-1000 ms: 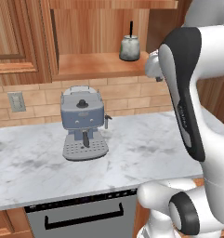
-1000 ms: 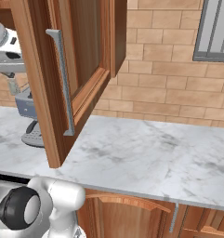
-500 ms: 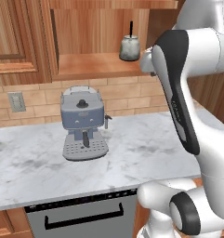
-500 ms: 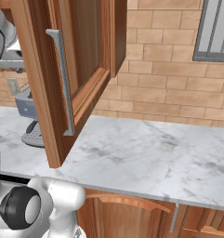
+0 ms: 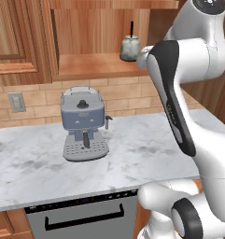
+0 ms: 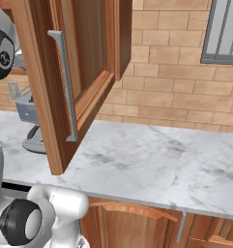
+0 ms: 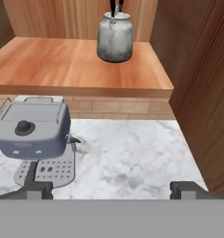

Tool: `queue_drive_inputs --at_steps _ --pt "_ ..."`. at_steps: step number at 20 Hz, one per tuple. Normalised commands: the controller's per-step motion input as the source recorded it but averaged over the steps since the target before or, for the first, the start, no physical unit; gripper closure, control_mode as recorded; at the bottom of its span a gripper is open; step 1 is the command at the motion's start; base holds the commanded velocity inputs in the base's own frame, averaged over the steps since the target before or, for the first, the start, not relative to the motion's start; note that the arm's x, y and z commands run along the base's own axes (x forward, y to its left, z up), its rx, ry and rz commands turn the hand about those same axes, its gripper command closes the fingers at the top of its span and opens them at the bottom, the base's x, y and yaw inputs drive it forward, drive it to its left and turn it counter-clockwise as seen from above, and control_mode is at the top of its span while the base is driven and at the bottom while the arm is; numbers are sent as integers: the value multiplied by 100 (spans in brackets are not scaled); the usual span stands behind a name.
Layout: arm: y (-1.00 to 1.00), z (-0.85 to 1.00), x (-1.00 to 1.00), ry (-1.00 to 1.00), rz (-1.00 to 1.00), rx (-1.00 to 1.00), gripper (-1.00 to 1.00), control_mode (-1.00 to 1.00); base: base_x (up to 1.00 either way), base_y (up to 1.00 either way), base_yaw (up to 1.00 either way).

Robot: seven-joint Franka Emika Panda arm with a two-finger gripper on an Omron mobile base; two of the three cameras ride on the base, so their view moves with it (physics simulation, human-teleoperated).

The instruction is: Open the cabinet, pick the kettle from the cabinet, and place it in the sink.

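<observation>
The cabinet stands open, its door (image 6: 84,72) with the silver bar handle (image 6: 65,85) swung out toward me. The kettle (image 7: 115,37), pale and rounded with a dark handle, sits at the back right of the wooden shelf (image 7: 62,65); it also shows on that shelf as the kettle (image 5: 129,48). My gripper (image 7: 111,191) is open with nothing between its fingertips (image 7: 36,189), and it hangs in front of the shelf, apart from the kettle. The arm's white forearm (image 5: 172,93) rises just right of the kettle. The sink is out of view.
A blue-grey espresso machine (image 5: 83,123) stands on the marble counter (image 5: 132,154) under the shelf, left of the arm. The open door's inner face (image 7: 201,93) walls off the right side. A closed wooden door (image 5: 13,37) is at the left, a brick wall behind.
The arm's elbow and forearm have swung a little left, nearer the kettle. The gripper stays open and the kettle has not moved.
</observation>
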Motion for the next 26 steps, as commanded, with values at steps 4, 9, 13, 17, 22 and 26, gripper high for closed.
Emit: queue_drive_inputs --at_steps 4,9,13,17,22,26 --pt "0 8 32 -7 0 0 -100 -100 0 0 0" --pt "0 8 25 -11 0 0 -100 -100 0 0 0" --pt "-1 11 23 -2 0 0 -100 -100 0 0 0" --pt "0 10 22 -9 0 0 -100 -100 0 0 0" --pt "0 8 21 -7 0 0 -100 -100 0 0 0" --pt "0 13 24 -5 0 0 -100 -100 0 0 0"
